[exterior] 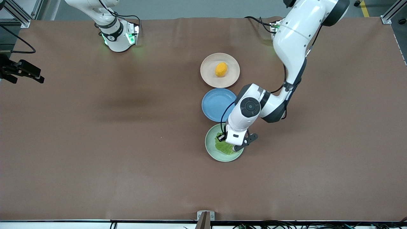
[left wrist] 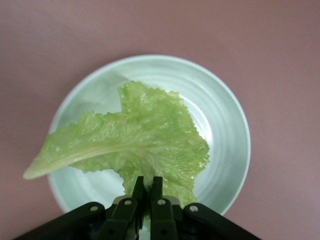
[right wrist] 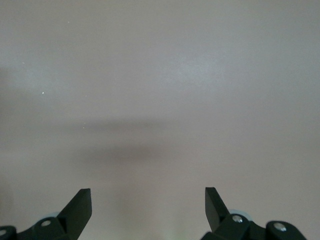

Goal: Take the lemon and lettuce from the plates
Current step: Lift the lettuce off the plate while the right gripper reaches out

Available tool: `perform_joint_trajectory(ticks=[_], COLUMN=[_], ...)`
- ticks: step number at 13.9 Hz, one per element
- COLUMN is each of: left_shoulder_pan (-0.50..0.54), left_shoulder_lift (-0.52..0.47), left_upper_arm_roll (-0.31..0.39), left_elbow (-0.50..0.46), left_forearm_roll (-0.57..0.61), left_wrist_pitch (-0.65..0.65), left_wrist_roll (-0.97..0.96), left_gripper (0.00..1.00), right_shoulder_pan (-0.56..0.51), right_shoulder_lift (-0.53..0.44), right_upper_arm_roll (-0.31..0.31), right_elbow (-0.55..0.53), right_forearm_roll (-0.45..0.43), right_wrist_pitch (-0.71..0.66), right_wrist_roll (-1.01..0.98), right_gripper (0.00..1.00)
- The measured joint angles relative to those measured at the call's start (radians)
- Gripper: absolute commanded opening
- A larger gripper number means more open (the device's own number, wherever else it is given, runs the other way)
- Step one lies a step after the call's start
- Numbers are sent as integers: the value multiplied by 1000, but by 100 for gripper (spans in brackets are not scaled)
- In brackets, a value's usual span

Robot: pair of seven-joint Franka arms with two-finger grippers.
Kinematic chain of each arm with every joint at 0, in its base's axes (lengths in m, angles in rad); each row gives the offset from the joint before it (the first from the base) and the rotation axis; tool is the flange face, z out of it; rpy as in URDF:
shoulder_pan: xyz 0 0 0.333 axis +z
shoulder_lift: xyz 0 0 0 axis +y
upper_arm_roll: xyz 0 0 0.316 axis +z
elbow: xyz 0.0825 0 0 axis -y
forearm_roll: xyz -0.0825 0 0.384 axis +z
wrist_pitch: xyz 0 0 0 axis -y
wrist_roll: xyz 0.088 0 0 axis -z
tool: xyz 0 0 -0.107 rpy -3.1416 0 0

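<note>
Along the near edge of the desk [exterior: 95, 143], a small metal bracket [exterior: 205, 218] and a run of dark cables. Matte brown sheet over the whole top, smooth, faintly creased toward the arms' bases.

Nearest of three plates in a row, the pale mint green plate [exterior: 210, 143] [left wrist: 225, 100]: round, shallow, glossy, with faint concentric rings. Over it, the lettuce [exterior: 224, 147] [left wrist: 145, 140], one crinkled bright green leaf with ruffled edges and a pale rib tapering to a point past the rim in the left wrist view. Contact between leaf and plate not clear. Left tool [exterior: 227, 143] [left wrist: 148, 192] down over this plate, black fingers together and clamped on the leaf's frilled edge.

Farther on, just beside the mint one, a blue plate [exterior: 216, 103], smooth, partly covered by the left arm's white wrist. Farther again, the cream-beige plate [exterior: 210, 74], matte, carrying the lemon [exterior: 221, 69], a small yellow-orange oval, near its middle.

Right tool [right wrist: 148, 197] waiting over bare brown desk, fingers wide apart, blurred shadow below; at the left edge of the front view.

Farthest, both white arm bases along the desk's edge, green lights at the right arm's base [exterior: 117, 35]. Around the desk, grey floor and aluminium frame posts [exterior: 19, 12] at the corners.
</note>
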Motion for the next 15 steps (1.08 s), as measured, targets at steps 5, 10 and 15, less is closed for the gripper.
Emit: perform_joint_trajectory(ticks=[5,10,15], left_shoulder_pan=[114,261,342], left_shoulder_lift=[-189,-339,-400], left_upper_arm_roll=[3,4,5], left_elbow=[-12,-219,-460], left_forearm_roll=[0,0,1], left_wrist_pitch=[-275,-312,-176], left_wrist_roll=[-28,-29,-29], left_gripper=[1,1,1], right_shoulder_pan=[0,1,1], right_shoulder_lift=[-1,-4,-4], right_upper_arm_roll=[1,16,20], right_elbow=[0,0,0], right_forearm_roll=[18,21,21], right_wrist_pitch=[-1,-2,-5], right_wrist_roll=[1,10,12], right_gripper=[100,100,100])
